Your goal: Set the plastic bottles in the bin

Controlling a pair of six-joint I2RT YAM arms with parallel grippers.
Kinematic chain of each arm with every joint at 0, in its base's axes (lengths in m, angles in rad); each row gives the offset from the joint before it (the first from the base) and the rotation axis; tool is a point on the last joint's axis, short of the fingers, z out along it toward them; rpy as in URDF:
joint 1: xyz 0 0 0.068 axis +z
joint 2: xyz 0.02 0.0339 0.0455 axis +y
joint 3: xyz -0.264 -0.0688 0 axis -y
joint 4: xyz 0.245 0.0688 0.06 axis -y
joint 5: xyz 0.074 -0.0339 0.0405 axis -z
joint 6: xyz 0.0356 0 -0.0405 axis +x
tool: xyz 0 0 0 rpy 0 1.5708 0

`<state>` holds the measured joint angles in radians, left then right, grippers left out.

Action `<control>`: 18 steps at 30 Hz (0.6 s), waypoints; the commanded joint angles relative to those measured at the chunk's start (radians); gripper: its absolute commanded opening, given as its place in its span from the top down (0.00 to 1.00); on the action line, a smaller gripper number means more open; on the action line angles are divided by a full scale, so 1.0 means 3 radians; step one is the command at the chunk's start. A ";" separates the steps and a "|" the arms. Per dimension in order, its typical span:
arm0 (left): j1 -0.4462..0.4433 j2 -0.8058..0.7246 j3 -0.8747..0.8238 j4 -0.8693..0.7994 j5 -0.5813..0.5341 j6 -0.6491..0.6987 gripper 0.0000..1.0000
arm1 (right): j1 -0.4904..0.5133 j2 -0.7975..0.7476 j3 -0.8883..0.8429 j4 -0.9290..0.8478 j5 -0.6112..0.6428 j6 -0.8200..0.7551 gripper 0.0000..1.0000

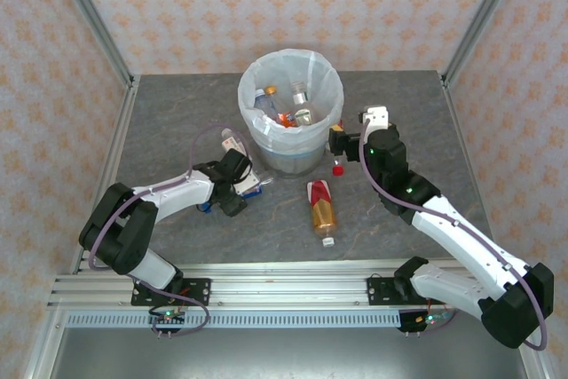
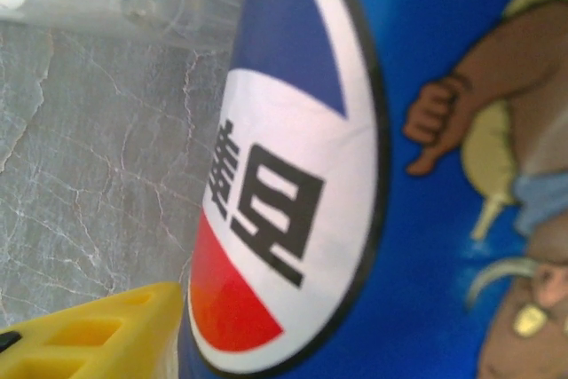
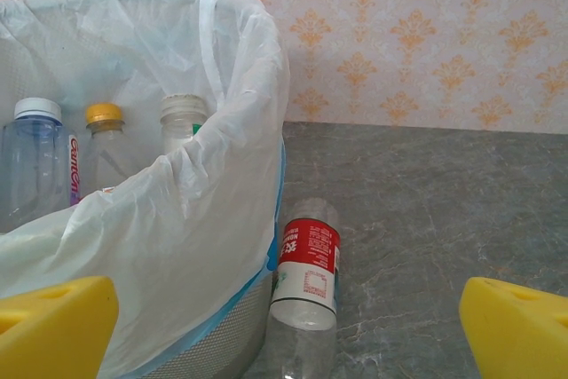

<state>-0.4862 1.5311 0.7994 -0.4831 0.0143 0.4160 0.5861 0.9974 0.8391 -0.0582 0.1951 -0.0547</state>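
The bin (image 1: 290, 86) stands at the table's centre with a white bag over its rim, and several bottles (image 1: 286, 113) stand inside it. My left gripper (image 1: 238, 182) is closing on a blue-labelled bottle (image 1: 254, 182) left of the bin. In the left wrist view that blue-labelled bottle (image 2: 399, 130) is pressed beside one yellow finger (image 2: 89, 335); the other finger is hidden. My right gripper (image 1: 337, 141) hangs open beside the bin's right wall. Below it lies a clear bottle with a red label (image 3: 304, 268). An amber-filled bottle (image 1: 321, 209) lies in front of the bin.
A clear bottle with a white cap (image 1: 233, 140) lies against the bin's left side. In the right wrist view the bin's bag (image 3: 204, 219) bulges close to my left finger (image 3: 53, 326). Patterned walls enclose the grey table (image 1: 426, 130).
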 commanded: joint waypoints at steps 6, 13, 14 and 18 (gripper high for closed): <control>-0.0020 -0.0297 0.0159 -0.0492 -0.0028 -0.0317 0.52 | -0.0018 -0.0043 -0.0035 0.0100 0.0049 -0.0045 0.01; -0.0072 -0.0929 0.0166 -0.0808 -0.0278 -0.0517 0.67 | -0.0019 -0.0052 -0.0019 0.0093 0.0055 -0.0047 0.01; -0.0071 -0.1043 0.0129 -0.0858 -0.0352 -0.0537 0.69 | -0.0019 -0.0052 -0.0020 0.0109 0.0057 -0.0048 0.01; -0.0067 -0.1475 0.0127 -0.0960 -0.0466 -0.0639 0.96 | -0.0022 -0.0006 -0.0011 0.0209 0.0040 -0.0041 0.01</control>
<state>-0.5041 1.1519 0.8242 -0.6987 -0.0647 0.2691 0.5854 0.9974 0.8383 -0.0498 0.1951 -0.0578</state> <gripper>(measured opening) 0.559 0.992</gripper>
